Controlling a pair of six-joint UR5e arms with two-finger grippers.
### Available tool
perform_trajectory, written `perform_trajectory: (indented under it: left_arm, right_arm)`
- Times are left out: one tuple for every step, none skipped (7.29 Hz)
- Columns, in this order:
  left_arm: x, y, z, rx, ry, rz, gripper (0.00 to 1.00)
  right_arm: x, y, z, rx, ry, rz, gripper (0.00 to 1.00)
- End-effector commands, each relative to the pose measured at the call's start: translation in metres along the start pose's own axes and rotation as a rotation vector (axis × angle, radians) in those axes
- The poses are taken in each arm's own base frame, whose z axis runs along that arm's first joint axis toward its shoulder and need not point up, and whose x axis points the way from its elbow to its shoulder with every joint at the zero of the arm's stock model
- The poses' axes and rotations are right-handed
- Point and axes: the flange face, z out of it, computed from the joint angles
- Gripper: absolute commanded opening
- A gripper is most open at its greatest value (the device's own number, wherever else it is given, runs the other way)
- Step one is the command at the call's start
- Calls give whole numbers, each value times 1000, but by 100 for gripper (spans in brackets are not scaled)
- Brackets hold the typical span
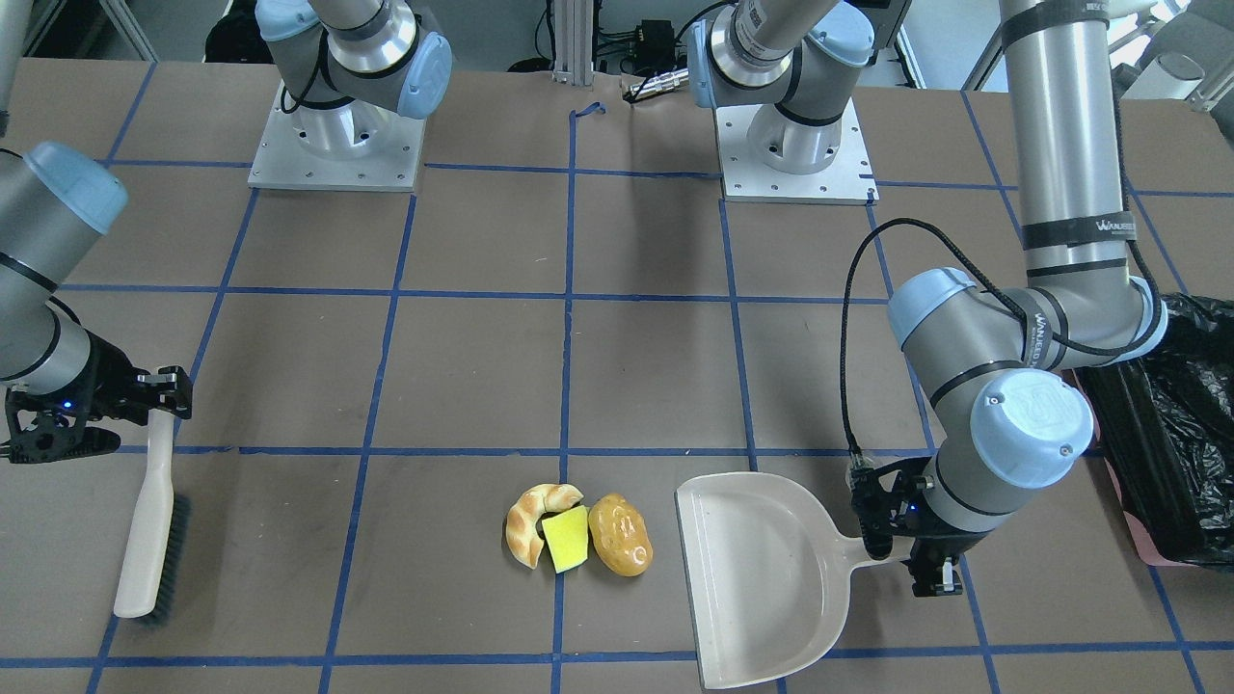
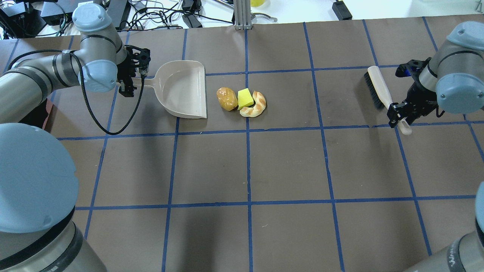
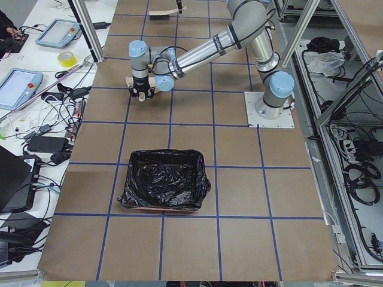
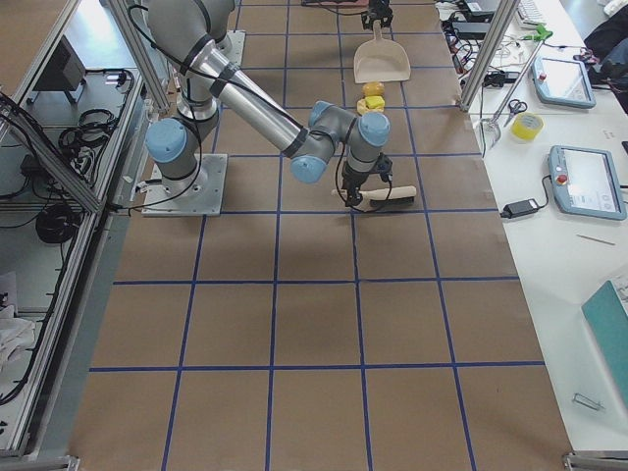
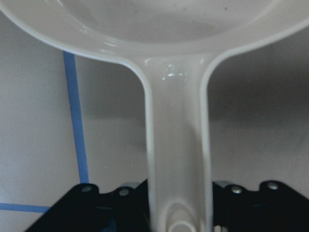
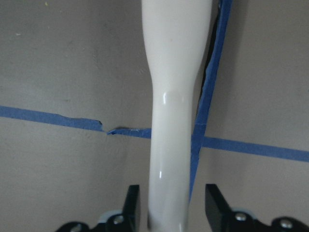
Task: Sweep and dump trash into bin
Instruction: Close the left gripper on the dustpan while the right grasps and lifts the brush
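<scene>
The trash lies in a tight cluster at mid-table: a tan croissant point(image 1: 528, 525) point(image 2: 257, 105), a yellow wedge point(image 1: 566, 540) point(image 2: 245, 98) and a golden-brown potato lump point(image 1: 620, 535) point(image 2: 226, 99). A beige dustpan point(image 1: 762, 578) point(image 2: 181, 90) lies flat beside the potato, its mouth towards the trash. My left gripper point(image 1: 901, 559) point(image 2: 131, 86) point(image 5: 178, 203) is shut on its handle. A white brush point(image 1: 149, 520) point(image 2: 380, 88) lies on the table far to the other side. My right gripper point(image 1: 159, 397) point(image 2: 401, 115) point(image 6: 171, 208) straddles its handle, with small gaps on both sides.
The pink bin with its black bag point(image 1: 1176, 443) point(image 3: 164, 185) stands on the table behind my left arm's elbow, at the table's left end. Both arm bases point(image 1: 337, 145) stand at the robot's side of the table. Cables and tablets lie beyond the operators' edge.
</scene>
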Motion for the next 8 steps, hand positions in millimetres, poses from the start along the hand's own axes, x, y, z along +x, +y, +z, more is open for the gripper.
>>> perform_trajectory:
  left_arm:
    - [1,-1,0,-1,8,2,0]
    - [1,0,2,-8,12,2,0]
    - [1,0,2,-27,14,2,0]
    - [1,0,2,-27,13,2,0]
    - [1,-2,2,-29,13,5,0]
    - [1,-4,1,-28,12,8,0]
    - [2,-10,1,-27,10,15,0]
    - [1,-11,1,-26,9,17,0]
  right_arm:
    - [0,0,0,-3,0,0,0]
    - [0,-1,-3,4,5,0,0]
    - [-2,-5,-12,15,11,10,0]
    - [-7,-14,-26,15,12,72,0]
    - [-36,-25,-35,-1,5,94,0]
    - [-75,-36,-35,12,-27,120,0]
    - [-110,-42,-35,15,-67,176,0]
    - [-153,-45,-33,-2,-73,214,0]
